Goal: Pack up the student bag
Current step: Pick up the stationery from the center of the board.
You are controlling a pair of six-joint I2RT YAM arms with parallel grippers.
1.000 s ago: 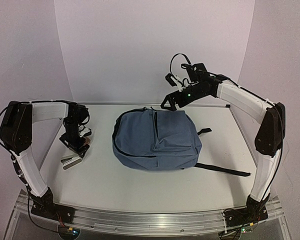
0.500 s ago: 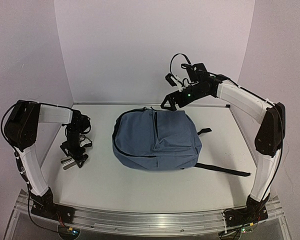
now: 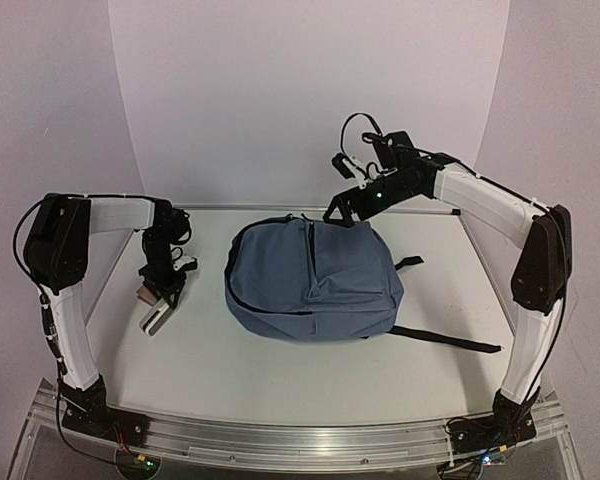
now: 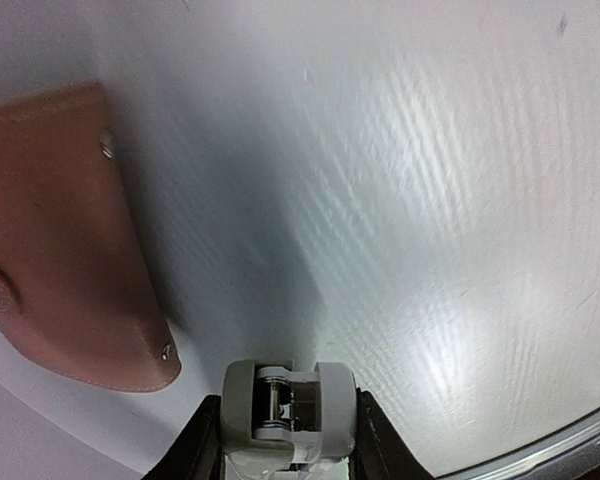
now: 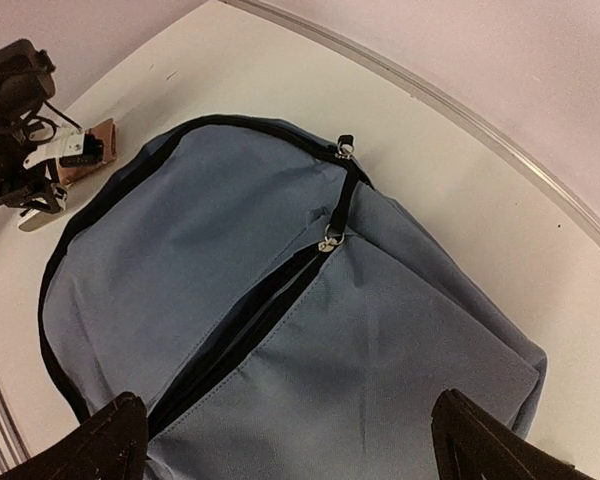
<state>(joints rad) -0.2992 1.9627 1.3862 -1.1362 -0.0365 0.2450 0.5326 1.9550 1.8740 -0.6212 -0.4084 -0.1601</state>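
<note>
White tabletop [image 3: 280, 370] shows one student bag [image 3: 310, 280], one stapler [image 3: 153, 317].

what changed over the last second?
Left hand came down on the stapler, closed on it and shifted it slightly toward the backpack. Right hand, open over the backpack, and the backpack itself stayed put.
</note>
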